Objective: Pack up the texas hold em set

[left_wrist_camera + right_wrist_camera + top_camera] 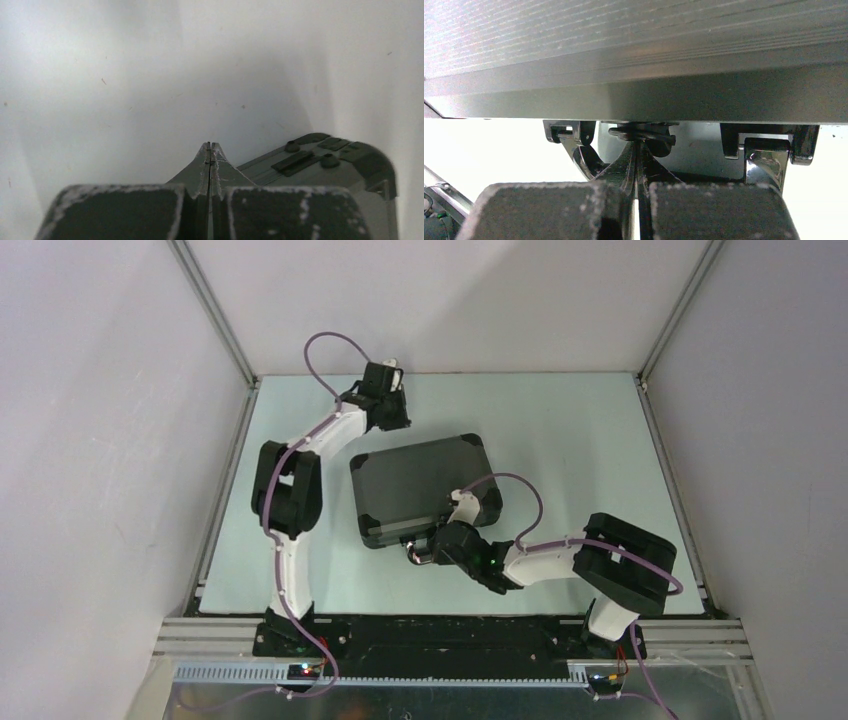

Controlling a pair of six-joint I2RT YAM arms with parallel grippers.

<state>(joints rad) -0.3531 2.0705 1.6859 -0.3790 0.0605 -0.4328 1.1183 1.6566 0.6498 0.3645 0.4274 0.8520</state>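
The texas hold em set's black case point(415, 480) lies flat mid-table with its lid down, so its inside is hidden. My right gripper point(425, 543) is at the case's near long side, shut. In the right wrist view its tips point(638, 146) sit right at the small black latch point(644, 134), between the handle's two mounts point(569, 132) point(769, 145), below the silver rim of the case point(634, 95). My left gripper point(392, 418) hangs shut just beyond the case's far left corner. In the left wrist view its tips point(210, 146) are over bare table, holding nothing, with the hinged side of the case point(305, 160) to the right.
White walls with metal corner posts point(215, 320) point(680, 310) close in the pale green table point(570, 430). The arms' bases stand on a black rail point(450, 635) along the near edge.
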